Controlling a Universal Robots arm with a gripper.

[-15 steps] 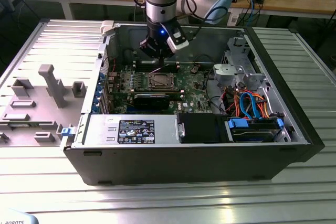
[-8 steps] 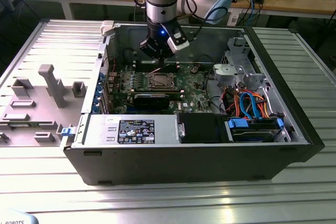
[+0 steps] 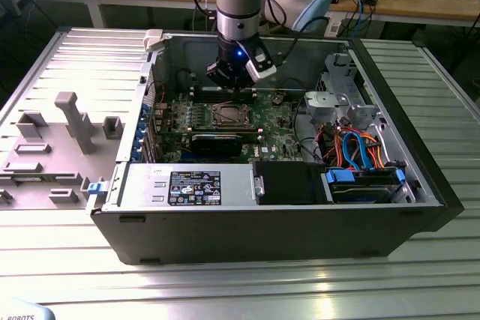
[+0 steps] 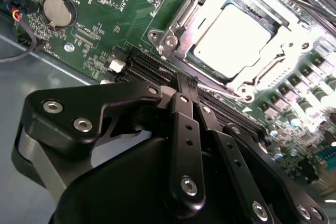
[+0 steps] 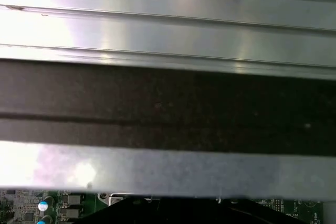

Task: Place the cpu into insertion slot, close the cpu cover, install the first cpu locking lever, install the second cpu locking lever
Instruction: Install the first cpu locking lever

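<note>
- Inside the open dark grey computer case (image 3: pixel 270 230), which is lying on the ribbed metal desk (image 3: pixel 225 290), the black claw (image 4: pixel 185 85) is hanging over the green motherboard (image 4: pixel 105 19), just beyond the far edge of the socket as the exterior view shows it.
- The claw's two fingers (image 4: pixel 184 124) are pressing together with no gap at the tips, and they are gripping nothing.
- The small flat square cpu with its silver-grey metal top (image 4: pixel 236 35) is already sitting in the square insertion slot with the silver rim (image 3: pixel 227 115), near the middle of the board.
- The thin silver metal frame of the cpu cover (image 4: pixel 283 40) is lying around the chip; whether it is fully down I cannot tell, and the state of the levers is too unclear to call.
- Risk, as I judge it: the fingertips are hovering right over the long black memory slots (image 4: pixel 142 64) beside the socket, so a descent slightly off line could be striking those instead of the socket hardware.
- A second risk: pressing on a cover that is sitting crooked could be loading the chip unevenly.
- Counts: one arm, one claw with two fingers, one cpu, one socket, one cover, one round silver coin battery (image 4: pixel 59 11) on the board.
</note>
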